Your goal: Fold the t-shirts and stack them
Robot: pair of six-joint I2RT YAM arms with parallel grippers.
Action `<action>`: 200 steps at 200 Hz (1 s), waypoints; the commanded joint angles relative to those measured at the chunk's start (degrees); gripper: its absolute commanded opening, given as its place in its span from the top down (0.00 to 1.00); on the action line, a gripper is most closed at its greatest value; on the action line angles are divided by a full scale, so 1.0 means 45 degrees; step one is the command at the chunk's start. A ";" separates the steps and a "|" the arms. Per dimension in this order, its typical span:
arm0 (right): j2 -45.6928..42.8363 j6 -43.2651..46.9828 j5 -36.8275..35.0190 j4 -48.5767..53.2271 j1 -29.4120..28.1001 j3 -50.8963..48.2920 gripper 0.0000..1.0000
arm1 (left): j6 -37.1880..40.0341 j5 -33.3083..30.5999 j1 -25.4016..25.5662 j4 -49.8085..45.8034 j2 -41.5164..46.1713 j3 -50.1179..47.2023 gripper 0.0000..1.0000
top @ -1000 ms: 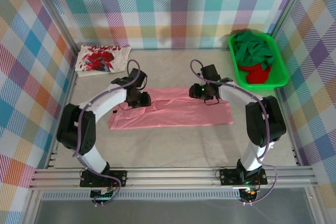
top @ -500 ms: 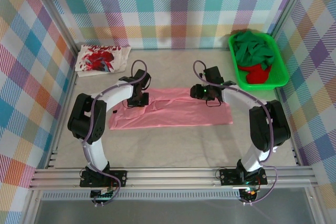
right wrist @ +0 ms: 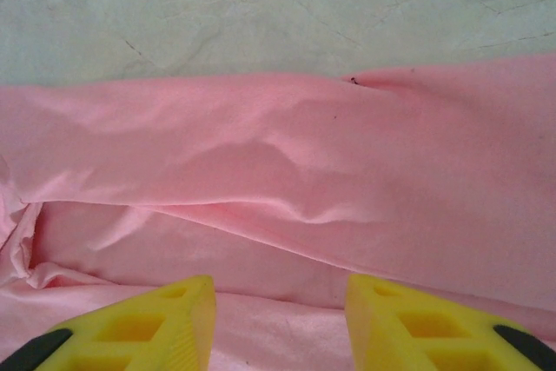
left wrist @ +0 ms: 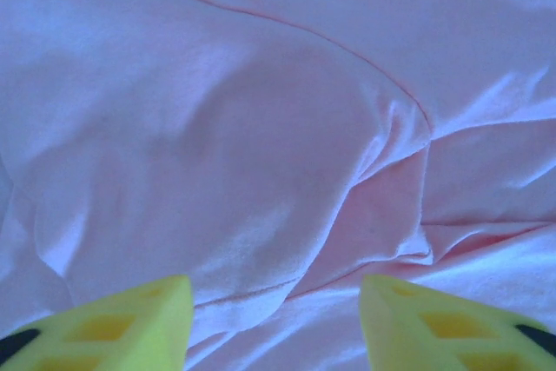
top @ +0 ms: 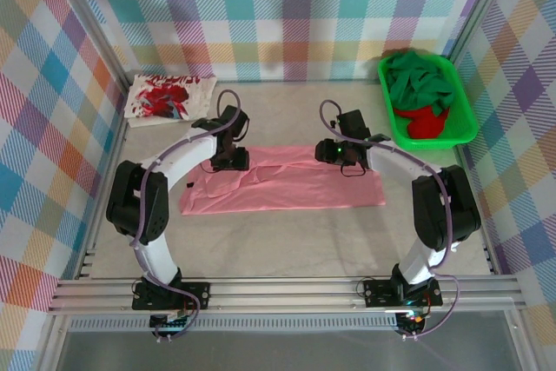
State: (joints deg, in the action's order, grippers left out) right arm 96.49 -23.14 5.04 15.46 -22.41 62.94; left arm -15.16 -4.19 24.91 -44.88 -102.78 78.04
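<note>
The salmon-pink t-shirt (top: 287,184) lies as a long flat strip across the middle of the table. My left gripper (top: 229,159) is at its far left edge and my right gripper (top: 335,154) at its far edge right of centre. In the left wrist view the left gripper (left wrist: 276,327) is open just above wrinkled pink cloth (left wrist: 261,145). The right gripper (right wrist: 280,323) is also open, over a fold of the pink shirt (right wrist: 287,180). A white t-shirt with red print (top: 169,97) lies at the back left. Dark green (top: 421,80) and red (top: 427,123) t-shirts sit bunched in the tray.
The bright green tray (top: 434,142) stands at the back right by the plaid wall. Grey table surface (top: 287,241) stretches between the pink shirt and the arm bases. Metal frame posts and plaid walls close in both sides.
The left gripper closed and then opened again while the left arm's elbow swung inward, the hand shifting slightly toward the shirt's far edge. The right gripper barely moved.
</note>
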 commanded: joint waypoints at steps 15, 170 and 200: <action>0.0118 -0.0035 0.0160 -0.0304 0.0098 -0.0001 0.56 | 0.0186 -0.0774 0.0208 0.0262 -0.1054 -0.0155 0.47; 0.0035 -0.0036 0.0146 -0.0247 0.0101 0.0098 0.55 | -0.0342 -0.0730 0.0142 0.0939 -0.1503 -0.0462 1.00; -0.0115 0.0141 -0.0220 -0.0083 0.0098 0.0130 0.55 | -0.0086 -0.0256 0.0129 -0.0172 -0.0442 -0.0038 1.00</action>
State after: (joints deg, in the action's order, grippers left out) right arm 96.71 -23.14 4.93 15.03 -22.41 62.94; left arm -16.19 -6.11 25.47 -39.99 -109.54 75.35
